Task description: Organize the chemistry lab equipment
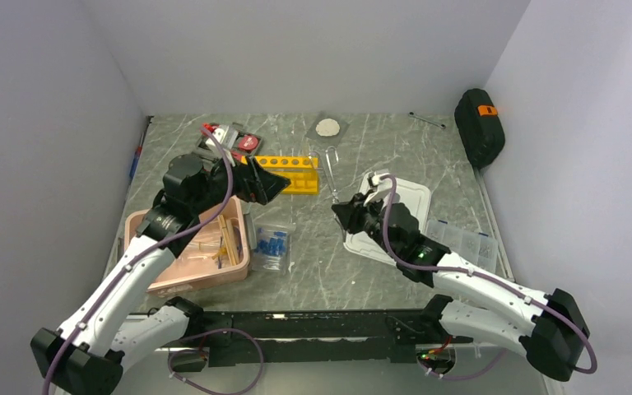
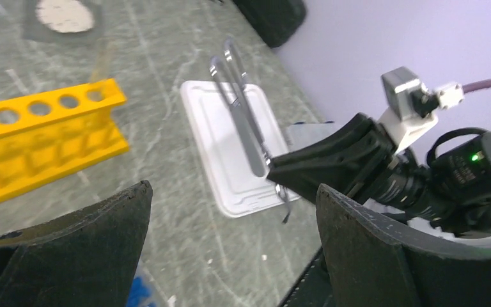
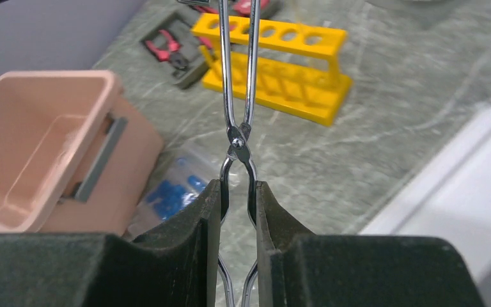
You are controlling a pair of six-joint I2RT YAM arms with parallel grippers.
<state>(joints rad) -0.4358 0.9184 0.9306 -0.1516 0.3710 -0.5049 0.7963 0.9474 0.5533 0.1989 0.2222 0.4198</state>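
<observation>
My right gripper (image 1: 341,212) (image 3: 238,185) is shut on the jaw end of metal tongs (image 3: 240,83), held above the table; the handles (image 1: 330,169) point toward the yellow six-hole rack (image 1: 296,173) (image 3: 275,64). My left gripper (image 1: 276,185) (image 2: 233,188) is open and empty, beside the rack (image 2: 38,137) and facing the tongs (image 2: 240,109). A clear bag of blue-capped tubes (image 1: 271,245) (image 3: 169,192) lies on the table beside the pink bin (image 1: 160,280). Tan wooden clamps (image 1: 222,234) lie in the bin. The safety glasses are out of view.
A white tray (image 1: 407,197) (image 2: 224,173) lies under my right arm, with a clear compartmented box (image 1: 461,239) to its right. The red-and-black tool kit (image 1: 230,140) is behind the rack. A black case (image 1: 479,125) stands at the far right. A bagged white disc (image 1: 327,127) lies at the back.
</observation>
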